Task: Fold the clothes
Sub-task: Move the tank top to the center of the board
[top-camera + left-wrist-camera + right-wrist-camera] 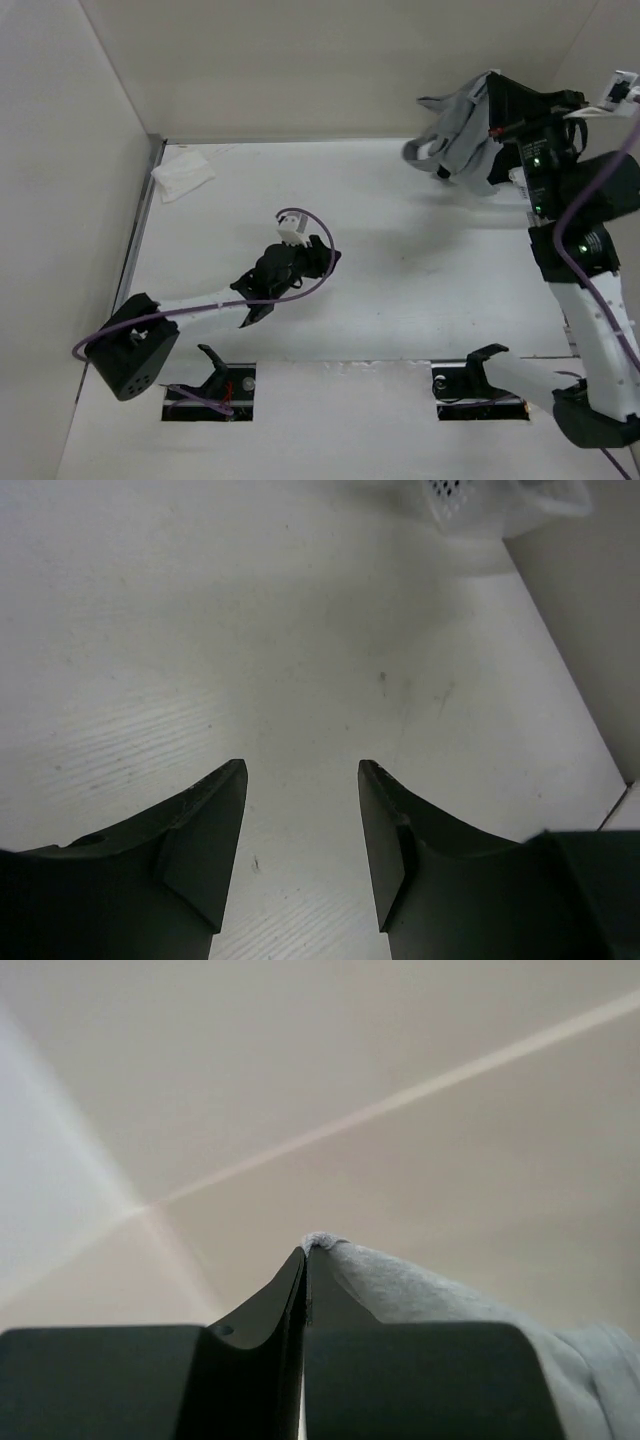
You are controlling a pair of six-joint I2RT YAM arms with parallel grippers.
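Grey garment (455,140) lifted, no fold made yet.
Near the bases, the left tool (302,770) hovers over the table (400,290), jaws apart and holding nothing. Farther off on the right, the right tool (305,1252) is clamped shut on a pinch of the garment's edge. The garment hangs bunched in the air above the table's far right corner. It probably has to be laid flat before any folding, so the task seems to be at its start.
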